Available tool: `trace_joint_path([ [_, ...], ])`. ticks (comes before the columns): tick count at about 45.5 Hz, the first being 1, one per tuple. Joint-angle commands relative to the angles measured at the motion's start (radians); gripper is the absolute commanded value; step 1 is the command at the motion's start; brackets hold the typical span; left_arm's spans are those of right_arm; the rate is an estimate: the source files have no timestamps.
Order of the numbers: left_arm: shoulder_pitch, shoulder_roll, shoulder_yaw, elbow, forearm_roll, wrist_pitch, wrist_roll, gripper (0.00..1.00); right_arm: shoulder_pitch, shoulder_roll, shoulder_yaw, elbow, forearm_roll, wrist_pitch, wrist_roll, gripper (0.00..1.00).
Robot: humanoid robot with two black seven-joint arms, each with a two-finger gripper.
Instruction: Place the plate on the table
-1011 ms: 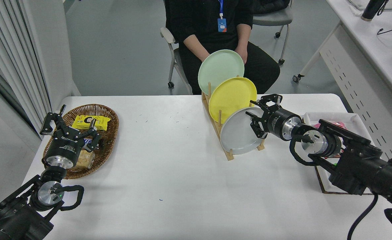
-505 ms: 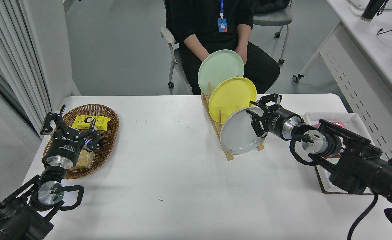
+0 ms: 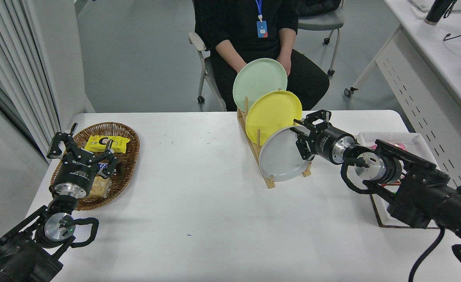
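Reaching from the right, right hand (image 3: 301, 138) sits at the grey plate (image 3: 279, 160) rim in the rack (image 3: 270, 181), fingers nearly closed; left hand (image 3: 82, 148) parked released over basket (image 3: 126, 172).

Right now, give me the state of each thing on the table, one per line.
grey plate: upright in the rack's front slot
yellow plate: upright, middle slot
green plate: upright, back slot
wooden rack: standing, holding three plates
basket: holds snack packets
right gripper: nearly closed, at the grey plate's right rim
left gripper: open, over the basket
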Motion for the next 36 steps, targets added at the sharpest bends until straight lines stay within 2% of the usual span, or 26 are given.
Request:
trace_joint_path([
  [1, 0.0, 0.0, 0.0, 0.0, 0.0, 0.0, 0.0, 0.98, -0.001, 0.0, 0.001, -0.001, 0.0, 0.0, 0.0, 0.2],
  [36, 0.0, 0.0, 0.0, 0.0, 0.0, 0.0, 0.0, 0.98, 0.0, 0.0, 0.001, 0.004, -0.002, 0.006, 0.0, 0.11],
])
